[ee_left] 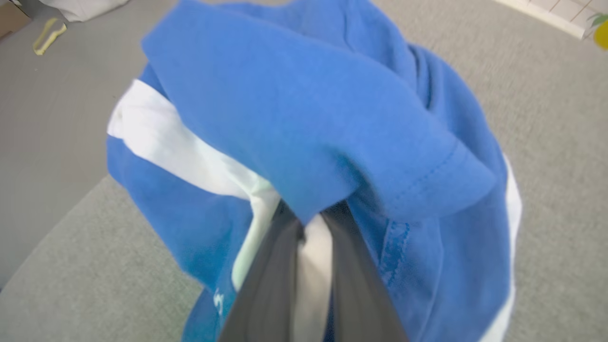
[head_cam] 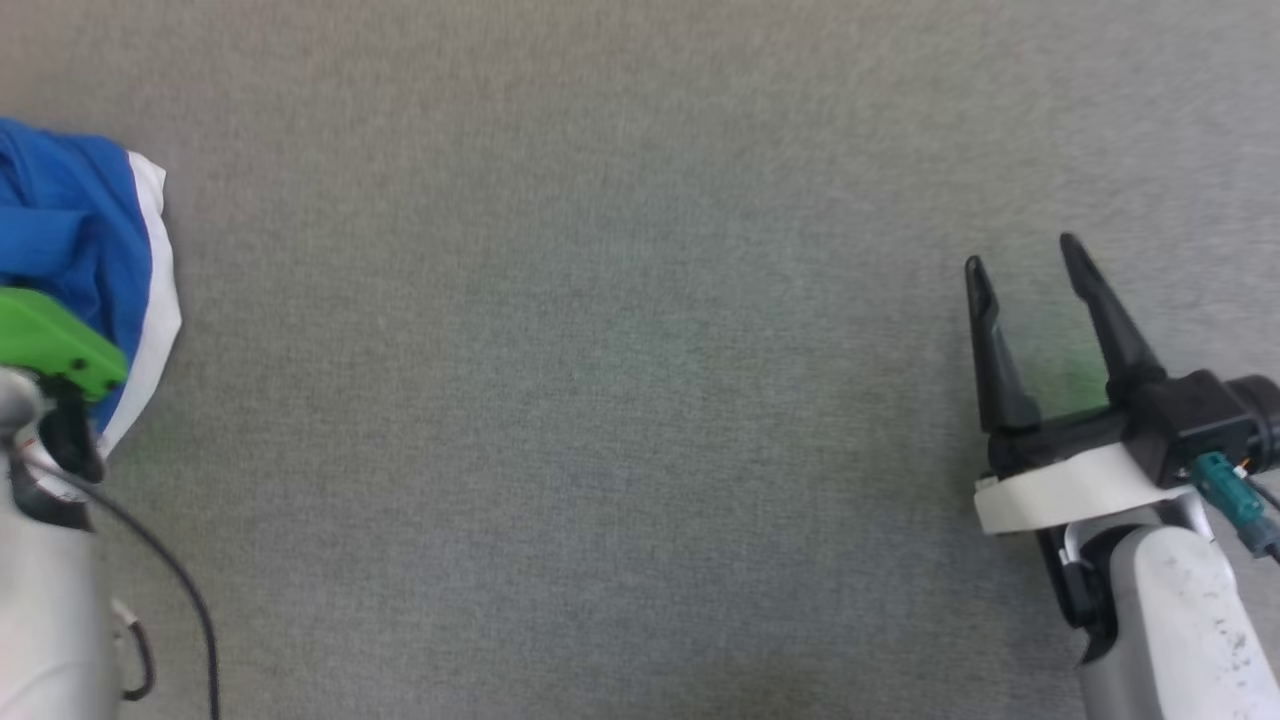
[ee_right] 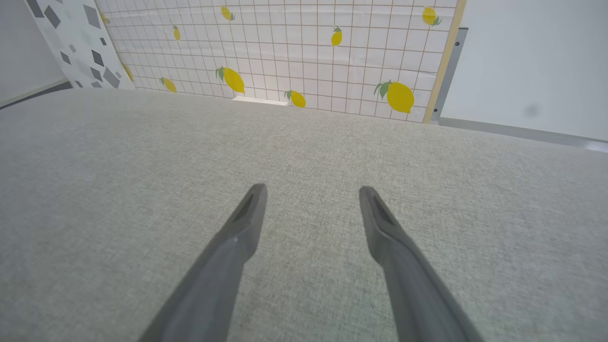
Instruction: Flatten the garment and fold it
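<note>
The garment [head_cam: 70, 230], bright blue shorts with a white stripe, hangs bunched at the head view's left edge, partly cut off by the frame. In the left wrist view the crumpled blue and white garment [ee_left: 308, 118] drapes over my left gripper [ee_left: 311, 223], whose two dark fingers [ee_left: 270, 266] are closed on a fold of the fabric; their tips are hidden under the cloth. My right gripper [head_cam: 1022, 262] stands open over the bare grey surface at the right, far from the garment, nothing between its fingers [ee_right: 237, 232].
A grey fabric surface [head_cam: 600, 400] spreads across the whole work area. Behind it stands a lemon-patterned grid wall [ee_right: 294, 52]. Beyond the surface's curved edge, a darker floor [ee_left: 42, 118] carries a yellowish strip [ee_left: 47, 35] and some white cloth.
</note>
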{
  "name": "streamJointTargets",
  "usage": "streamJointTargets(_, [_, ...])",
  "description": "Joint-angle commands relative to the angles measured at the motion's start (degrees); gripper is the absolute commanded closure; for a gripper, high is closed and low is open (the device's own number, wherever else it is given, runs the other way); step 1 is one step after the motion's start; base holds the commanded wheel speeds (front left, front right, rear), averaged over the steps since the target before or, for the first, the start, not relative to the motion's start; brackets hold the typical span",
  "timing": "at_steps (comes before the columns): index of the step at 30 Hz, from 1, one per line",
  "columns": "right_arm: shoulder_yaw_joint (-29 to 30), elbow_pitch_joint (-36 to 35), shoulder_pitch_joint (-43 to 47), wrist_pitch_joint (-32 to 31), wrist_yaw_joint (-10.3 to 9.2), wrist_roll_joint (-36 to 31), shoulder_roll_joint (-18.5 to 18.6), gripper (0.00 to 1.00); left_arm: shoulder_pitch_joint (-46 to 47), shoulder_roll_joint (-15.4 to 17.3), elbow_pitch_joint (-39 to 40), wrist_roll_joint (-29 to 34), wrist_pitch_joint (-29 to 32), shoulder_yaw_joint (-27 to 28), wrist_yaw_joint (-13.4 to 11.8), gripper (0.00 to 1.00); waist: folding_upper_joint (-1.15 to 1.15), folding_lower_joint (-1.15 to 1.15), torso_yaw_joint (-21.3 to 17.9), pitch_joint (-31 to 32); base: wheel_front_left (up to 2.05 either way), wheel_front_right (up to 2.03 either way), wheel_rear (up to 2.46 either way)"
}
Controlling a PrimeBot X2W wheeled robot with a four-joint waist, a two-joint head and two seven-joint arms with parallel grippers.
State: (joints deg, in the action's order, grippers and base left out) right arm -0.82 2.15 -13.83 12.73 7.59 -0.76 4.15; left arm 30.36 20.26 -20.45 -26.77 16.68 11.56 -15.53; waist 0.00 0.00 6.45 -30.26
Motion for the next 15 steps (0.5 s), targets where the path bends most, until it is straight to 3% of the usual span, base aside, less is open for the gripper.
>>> streamJointTargets(1, [0.04, 0.53, 0.77, 0.63, -0.1, 0.38, -0.39, 0.0, -0.45, 1.02, 1.59, 1.07, -3.2, 0.41, -0.18, 1.0, 0.0, 0.0, 0.15, 6.73, 0.0, 0.0, 0.0])
streamJointTargets(8, [0.86, 2.97, 4.09, 1.32, -0.1, 0.73, -1.19, 0.0, 0.83, 5.63, 7.48, 6.93, -18.64, -0.89, 2.96, 1.0, 0.0, 0.0, -1.68, 17.97, 0.0, 0.0, 0.0])
streamJointTargets(12, [1.34, 3.8, 6.17, 1.51, -0.1, 2.82, -1.24, 0.0, 2.89, 6.5, 10.76, 8.37, -21.12, -3.62, 5.27, 1.0, 0.0, 0.0, -3.56, 22.47, 0.0, 0.0, 0.0])
streamJointTargets(15, [1.7, 4.2, 7.86, 1.56, -0.1, 3.59, -1.25, 0.0, 4.65, 5.33, 12.9, 8.93, -20.96, -6.75, 6.49, 1.0, 0.0, 0.0, -5.27, 24.99, 0.0, 0.0, 0.0])
